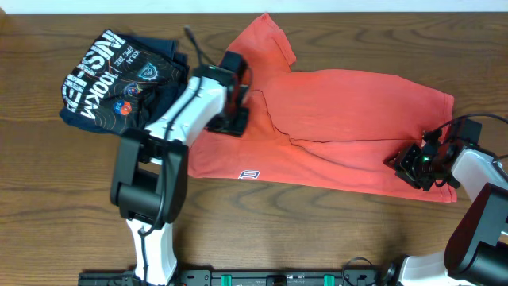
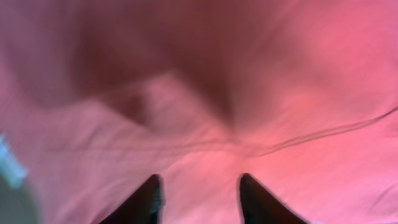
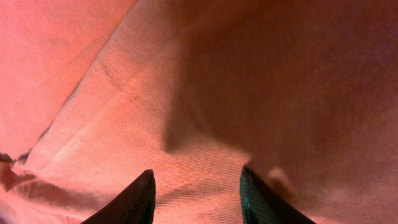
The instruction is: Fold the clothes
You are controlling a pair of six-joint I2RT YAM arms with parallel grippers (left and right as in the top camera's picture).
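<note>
At the left of the wooden worktop (image 1: 48,199) lies a folded navy shirt (image 1: 151,99), its white lettering (image 1: 89,78) partly reading "100KM". Just beside it the orange-red T-shirt (image 1: 341,119) lies spread from centre to right. The left pincer (image 2: 199,196) stands spread-fingered over its left part, gripping nothing. A small white label (image 1: 249,174) is unreadable. The right pincer (image 3: 198,193) is likewise spread over the right corner.

The T-shirt (image 1: 341,135) lies spread across the middle of the counter (image 1: 48,199), reaching toward the right edge. The folded shirt (image 1: 111,79) sits near the far left corner. The left claw (image 1: 230,121) is over the T-shirt's left part, the right claw (image 1: 413,167) over its right end.
</note>
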